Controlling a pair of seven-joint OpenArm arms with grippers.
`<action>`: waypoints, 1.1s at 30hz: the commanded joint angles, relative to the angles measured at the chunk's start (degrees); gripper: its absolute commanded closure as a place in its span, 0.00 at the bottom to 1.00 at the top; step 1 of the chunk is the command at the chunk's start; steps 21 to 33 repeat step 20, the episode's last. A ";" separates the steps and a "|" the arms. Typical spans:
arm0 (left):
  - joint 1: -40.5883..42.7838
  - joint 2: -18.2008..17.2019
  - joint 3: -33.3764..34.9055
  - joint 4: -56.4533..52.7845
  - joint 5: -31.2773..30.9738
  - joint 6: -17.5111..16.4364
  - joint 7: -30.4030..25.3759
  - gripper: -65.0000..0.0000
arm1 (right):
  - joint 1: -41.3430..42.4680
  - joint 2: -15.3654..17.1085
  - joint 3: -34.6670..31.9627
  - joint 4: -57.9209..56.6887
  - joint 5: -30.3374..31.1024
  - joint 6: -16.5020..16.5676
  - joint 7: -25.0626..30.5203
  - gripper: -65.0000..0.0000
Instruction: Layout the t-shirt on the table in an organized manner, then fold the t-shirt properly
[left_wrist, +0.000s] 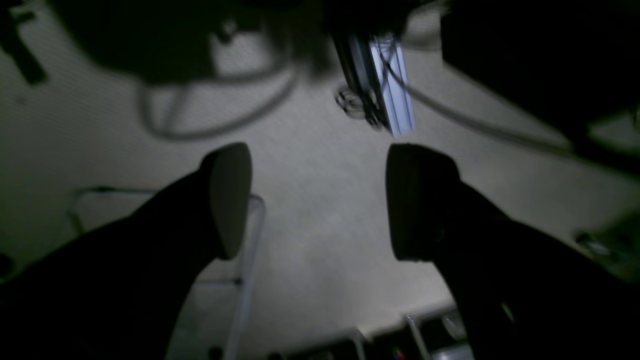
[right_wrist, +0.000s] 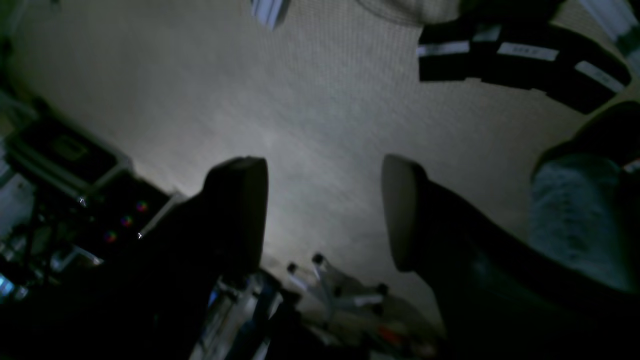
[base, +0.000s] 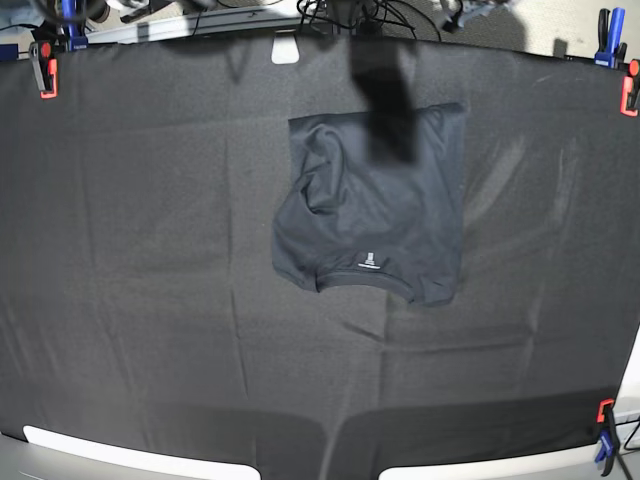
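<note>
The t-shirt (base: 370, 210) lies near the middle of the table (base: 150, 250) as a rumpled, roughly square heap. Its collar and small white label (base: 369, 263) face the near edge. A dark blurred shape (base: 383, 95) hangs over the shirt's far edge; I cannot tell what it is. Neither gripper shows in the base view. In the left wrist view my left gripper (left_wrist: 320, 200) is open with nothing between its fingers (left_wrist: 230, 200), over beige carpet. The right wrist view shows my right gripper (right_wrist: 325, 210) open and empty too, also above the floor. No shirt appears in either wrist view.
Red and blue clamps (base: 45, 75) (base: 605, 25) (base: 605, 440) pin the black cloth at the corners. Cables (base: 370, 15) run along the far edge. Below the left gripper are a metal rail (left_wrist: 390, 85) and cables; below the right are a chair base (right_wrist: 340, 295) and equipment (right_wrist: 75, 165).
</note>
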 joint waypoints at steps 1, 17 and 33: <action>0.50 0.48 0.09 -0.15 0.00 0.61 -0.22 0.41 | 0.70 -0.04 -1.14 -1.42 -1.11 -1.29 0.31 0.46; 0.48 1.57 0.09 -0.11 4.46 4.66 0.24 0.41 | 2.38 -5.81 -3.78 -4.98 -0.85 -4.15 6.78 0.46; 0.48 1.53 0.09 -0.11 4.48 4.63 0.17 0.41 | 2.43 -6.47 -3.78 -4.90 -0.83 -3.80 8.26 0.46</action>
